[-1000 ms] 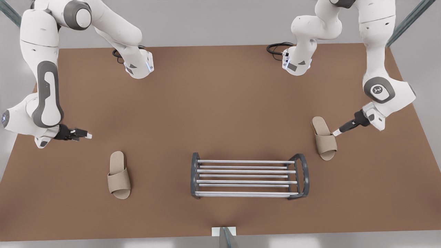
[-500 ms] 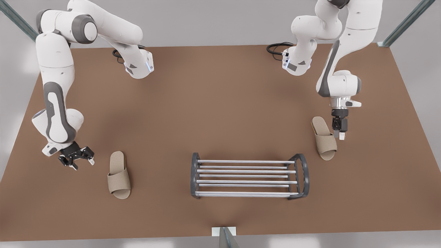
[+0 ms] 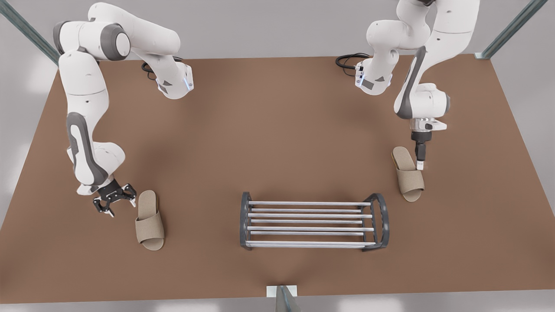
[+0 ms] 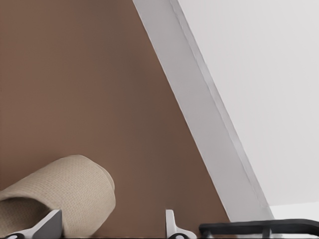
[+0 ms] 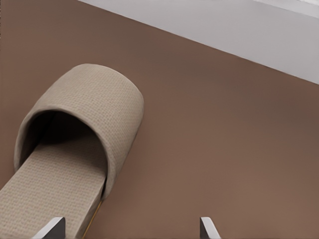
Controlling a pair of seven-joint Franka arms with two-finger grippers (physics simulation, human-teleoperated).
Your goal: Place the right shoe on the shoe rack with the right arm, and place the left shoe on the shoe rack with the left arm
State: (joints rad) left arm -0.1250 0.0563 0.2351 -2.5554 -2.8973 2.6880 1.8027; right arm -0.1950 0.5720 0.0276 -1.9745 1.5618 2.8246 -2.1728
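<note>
The shoe rack (image 3: 312, 223) stood on the bench (image 3: 277, 130). Off one end frame lay the right shoe (image 3: 149, 219), with the right hand (image 3: 113, 203) spread wide just beside its strap. Off the other end lay the left shoe (image 3: 408, 173), with the left hand (image 3: 419, 165) parted at its edge.

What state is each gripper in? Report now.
Left gripper: open, holding nothing, beside the left shoe.
Right gripper: open, holding nothing, beside the right shoe.
</note>
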